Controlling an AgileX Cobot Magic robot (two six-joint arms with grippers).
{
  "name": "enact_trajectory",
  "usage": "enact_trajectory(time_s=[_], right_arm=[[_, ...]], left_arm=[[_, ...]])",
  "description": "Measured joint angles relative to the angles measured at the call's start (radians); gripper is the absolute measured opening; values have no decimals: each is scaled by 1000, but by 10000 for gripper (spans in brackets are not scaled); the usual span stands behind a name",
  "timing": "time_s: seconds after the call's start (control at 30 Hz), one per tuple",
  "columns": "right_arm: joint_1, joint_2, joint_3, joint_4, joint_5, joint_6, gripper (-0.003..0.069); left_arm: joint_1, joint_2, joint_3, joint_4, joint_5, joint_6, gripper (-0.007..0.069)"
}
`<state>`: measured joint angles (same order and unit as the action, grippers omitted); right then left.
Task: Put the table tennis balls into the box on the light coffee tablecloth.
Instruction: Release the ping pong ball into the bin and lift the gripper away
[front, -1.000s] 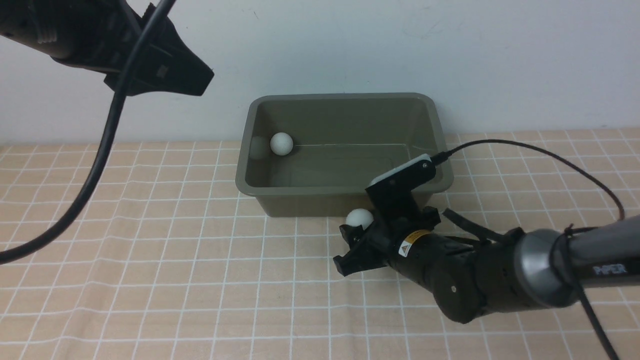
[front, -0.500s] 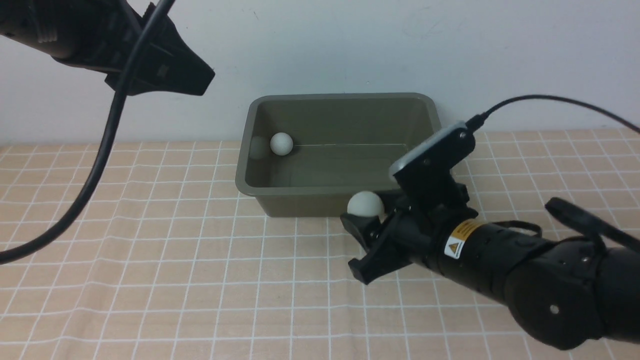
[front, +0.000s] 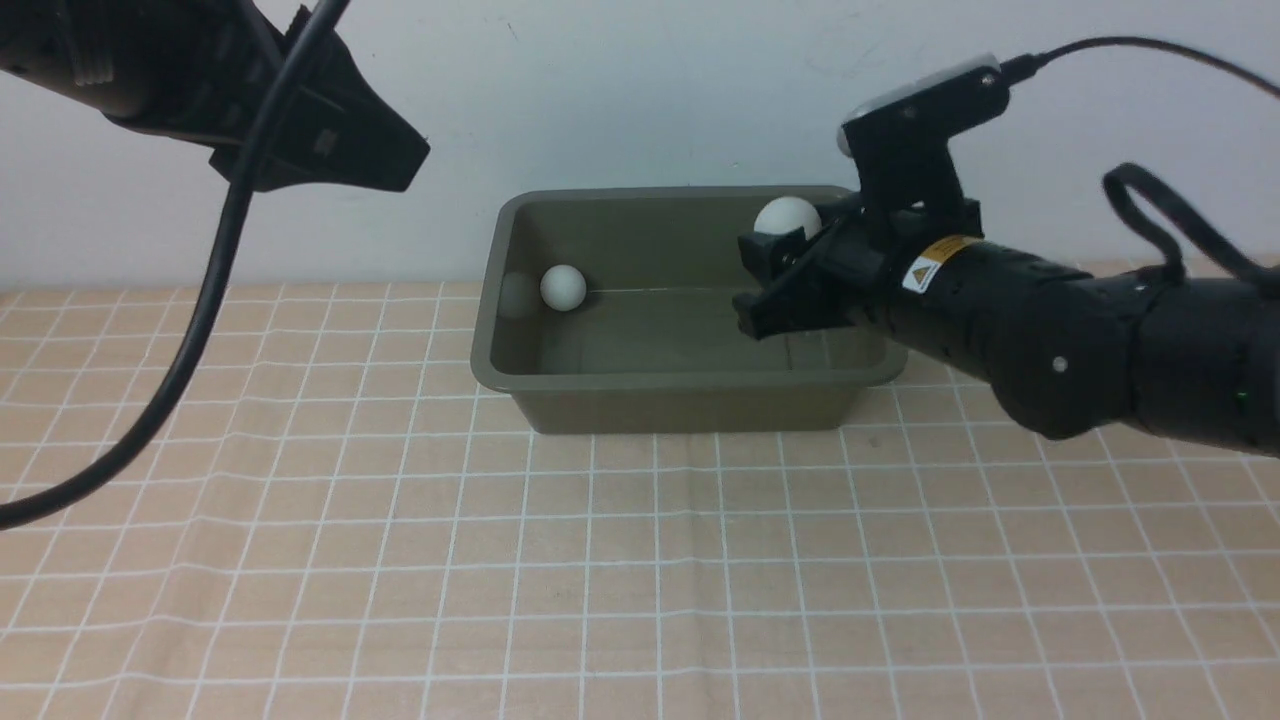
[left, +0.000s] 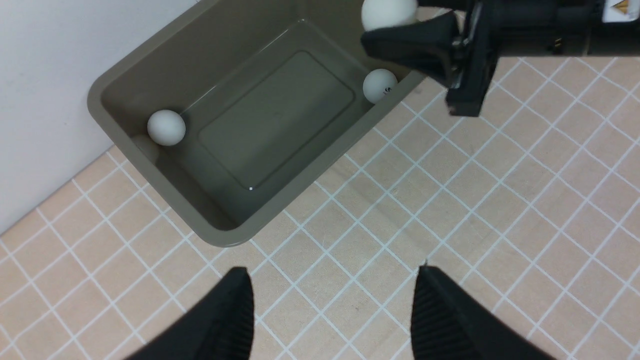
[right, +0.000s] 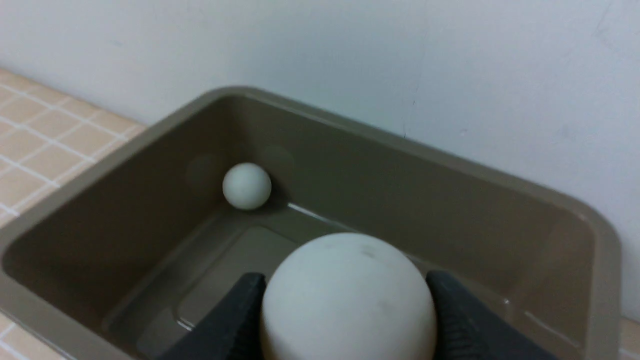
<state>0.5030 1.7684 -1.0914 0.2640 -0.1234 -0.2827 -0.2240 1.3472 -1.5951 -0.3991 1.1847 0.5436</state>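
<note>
The dark olive box (front: 520, 375) stands on the light coffee tablecloth (front: 400, 560) against the wall. One table tennis ball (front: 562, 287) lies in its far left corner. A second ball (left: 380, 85) rests at the box's right end; the front view hides it behind the box's front wall. My right gripper (front: 775, 262) hovers over the box's right end, shut on a third ball (front: 790, 215), which fills the right wrist view (right: 347, 295). My left gripper (left: 331, 270) hangs high at the left (front: 395, 165), open, with only cloth between its fingers.
A white wall runs directly behind the box (right: 450, 75). My left arm's black cable (front: 190, 330) hangs down over the cloth's left side. The checked cloth (left: 450, 200) stretches in front of the box.
My right gripper has lifted the ball from the cloth in front of the box, up and back over the box's right end. The left arm has stayed still.
</note>
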Motion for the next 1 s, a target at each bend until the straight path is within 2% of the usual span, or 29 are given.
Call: enact_trajectory(time_s=[0.37, 0.57, 0.7, 0.83, 0.9, 1.0], right_arm=[[0, 87, -36, -8, 44, 0, 365], [0, 87, -36, -8, -3, -10, 474], [0, 62, -36, -8, -20, -64, 494], [-11, -74, -36, -6, 0, -182, 486], [-17, -119, -36, -6, 21, -202, 484], [-27, -296, -36, -2, 142, -230, 483]], left_arm=[[0, 0, 0, 0, 9, 0, 351], [0, 0, 0, 0, 15, 0, 351], [0, 0, 0, -1, 17, 0, 351], [0, 0, 0, -18, 25, 0, 351], [0, 0, 0, -19, 30, 0, 351], [0, 0, 0, -19, 35, 0, 351]])
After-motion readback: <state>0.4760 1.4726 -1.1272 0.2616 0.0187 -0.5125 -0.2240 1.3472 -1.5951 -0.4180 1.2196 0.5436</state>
